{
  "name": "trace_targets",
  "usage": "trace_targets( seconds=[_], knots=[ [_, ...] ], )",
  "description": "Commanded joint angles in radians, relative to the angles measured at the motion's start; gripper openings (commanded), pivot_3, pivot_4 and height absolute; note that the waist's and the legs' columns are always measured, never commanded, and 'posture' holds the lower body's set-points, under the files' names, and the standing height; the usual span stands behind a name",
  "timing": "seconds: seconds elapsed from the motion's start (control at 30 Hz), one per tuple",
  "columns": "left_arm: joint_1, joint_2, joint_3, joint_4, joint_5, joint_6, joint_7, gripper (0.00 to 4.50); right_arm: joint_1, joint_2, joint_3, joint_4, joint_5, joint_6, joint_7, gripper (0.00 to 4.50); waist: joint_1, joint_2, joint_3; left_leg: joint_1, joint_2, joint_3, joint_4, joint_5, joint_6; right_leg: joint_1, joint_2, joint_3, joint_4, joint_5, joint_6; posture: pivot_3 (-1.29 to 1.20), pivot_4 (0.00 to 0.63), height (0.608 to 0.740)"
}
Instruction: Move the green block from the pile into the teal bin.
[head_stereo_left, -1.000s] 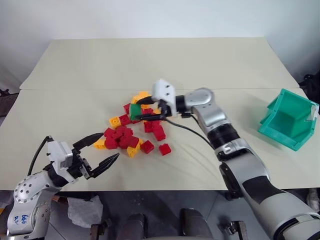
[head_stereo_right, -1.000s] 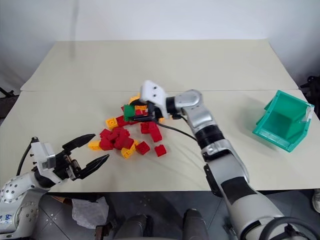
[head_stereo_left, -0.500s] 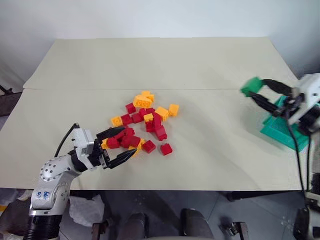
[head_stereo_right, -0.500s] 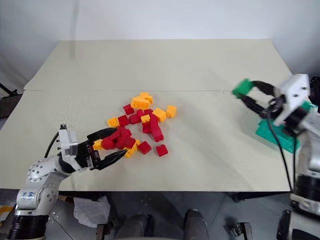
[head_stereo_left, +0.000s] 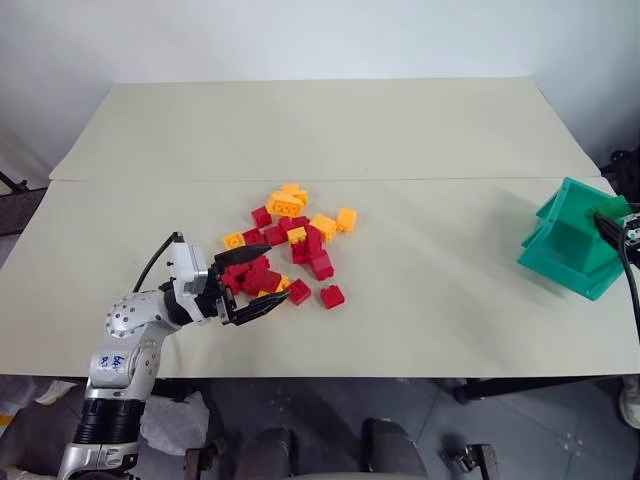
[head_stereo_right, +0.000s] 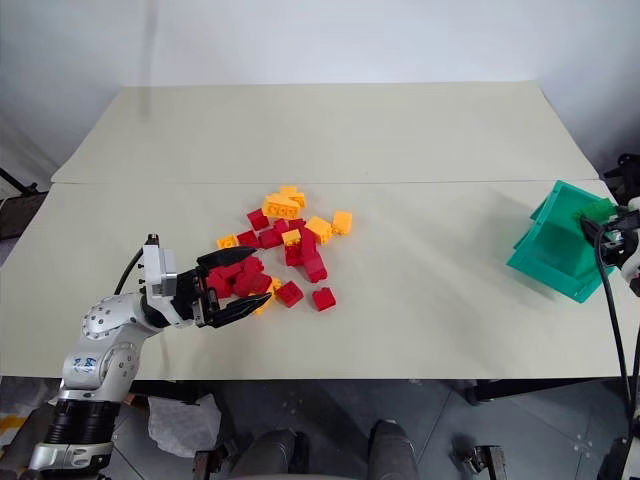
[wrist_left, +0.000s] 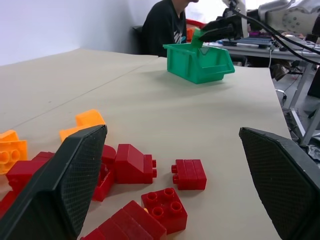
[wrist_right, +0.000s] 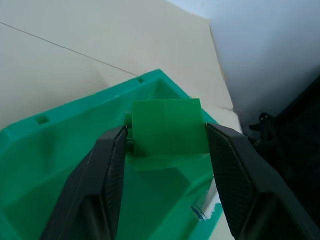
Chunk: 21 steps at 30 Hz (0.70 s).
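Right wrist view: my right tool (wrist_right: 167, 150) is clamped on the green block (wrist_right: 168, 126), one finger (wrist_right: 107, 165) flat on each side, block square between them and hanging above the open top of the teal bin (wrist_right: 60, 165). From the left wrist view the block (wrist_left: 197, 37) sits just over the bin's (wrist_left: 200, 62) far rim, not plainly over the middle.

Risks as I judge them:
- Release this close to the rim: block may clip the wall and bounce out onto the bench (head_stereo_left: 430, 260) or off its nearby edge.
- Bin stands close to the bench corner; a push from the tool on the way down could shove or tip it.
- Slanted walls and the cut-down front give a tumbling block a way out.

Left tool (head_stereo_left: 258, 283) is spread wide and empty, fingertips at the near edge of the pile (head_stereo_left: 285, 250); a level drift forward would pass over the red bricks (wrist_left: 190, 174). A person (wrist_left: 165, 25) sits beyond the bin.
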Motion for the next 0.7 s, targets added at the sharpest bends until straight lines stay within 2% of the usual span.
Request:
trace_targets(
  seconds=[0.03,0.17,0.23,0.3,0.37,0.43,0.6,0.7],
  knots=[
    [-0.006,0.022,0.033,-0.005,-0.002,-0.014,-0.004,4.50,-0.044,-0.037,0.004,0.039,0.018,-0.013,0.000,3.08,0.000,0.000,0.000,0.000,0.000,0.000,0.000,0.000,0.000,0.000,0.000,0.000,0.000,0.000,0.000,0.00,0.150,0.740],
    [0.009,0.032,0.044,-0.014,-0.002,-0.013,0.004,4.50,-0.058,-0.056,0.002,0.044,0.037,-0.034,0.026,4.44,0.004,0.000,0.000,0.000,0.000,0.000,0.000,0.000,0.000,0.000,0.000,0.000,-0.001,0.000,0.000,0.00,0.150,0.740],
    [0.027,0.040,0.052,-0.015,0.009,-0.016,0.008,4.50,-0.039,-0.067,-0.005,0.019,0.049,-0.053,0.053,4.47,0.005,0.000,0.000,-0.001,0.000,0.000,0.000,0.000,0.000,0.000,0.000,0.000,-0.001,0.000,0.001,0.00,0.150,0.740],
    [0.045,0.048,0.062,-0.013,0.018,-0.024,0.011,4.50,-0.010,-0.062,-0.015,-0.044,0.098,-0.109,0.141,4.47,0.005,0.000,0.000,-0.001,0.000,0.000,-0.001,0.000,0.000,0.000,0.000,-0.001,-0.001,0.000,0.001,0.00,0.150,0.740],
    [0.062,0.063,0.080,0.003,0.041,-0.032,0.031,4.50,0.039,-0.028,-0.026,-0.208,0.240,-0.095,0.294,4.47,0.005,0.001,0.000,-0.001,0.000,-0.001,-0.001,0.000,0.000,0.000,0.000,-0.001,-0.002,0.000,0.001,0.00,0.150,0.740],
    [0.079,0.081,0.096,0.017,0.041,-0.039,0.021,4.50,0.108,-0.012,-0.012,-0.365,0.338,-0.045,0.387,4.47,0.000,0.001,0.000,0.000,0.002,-0.001,-0.002,0.000,0.000,0.000,0.001,-0.002,-0.001,0.000,0.001,0.00,0.150,0.740],
    [0.108,0.129,0.121,0.027,0.057,-0.054,0.005,4.50,0.312,0.029,0.043,-0.670,0.456,0.041,0.466,4.47,0.015,0.000,0.001,0.000,0.003,-0.006,-0.001,0.000,0.000,0.001,0.001,-0.004,-0.002,0.001,0.001,0.00,0.150,0.740],
    [0.143,0.146,0.141,0.002,0.067,-0.077,0.009,4.50,0.412,0.054,0.084,-0.764,0.448,0.004,0.511,4.47,0.027,0.001,0.001,-0.001,0.002,-0.011,-0.001,-0.001,0.000,0.002,0.000,-0.004,-0.003,0.001,0.001,0.00,0.150,0.740]
  ],
)
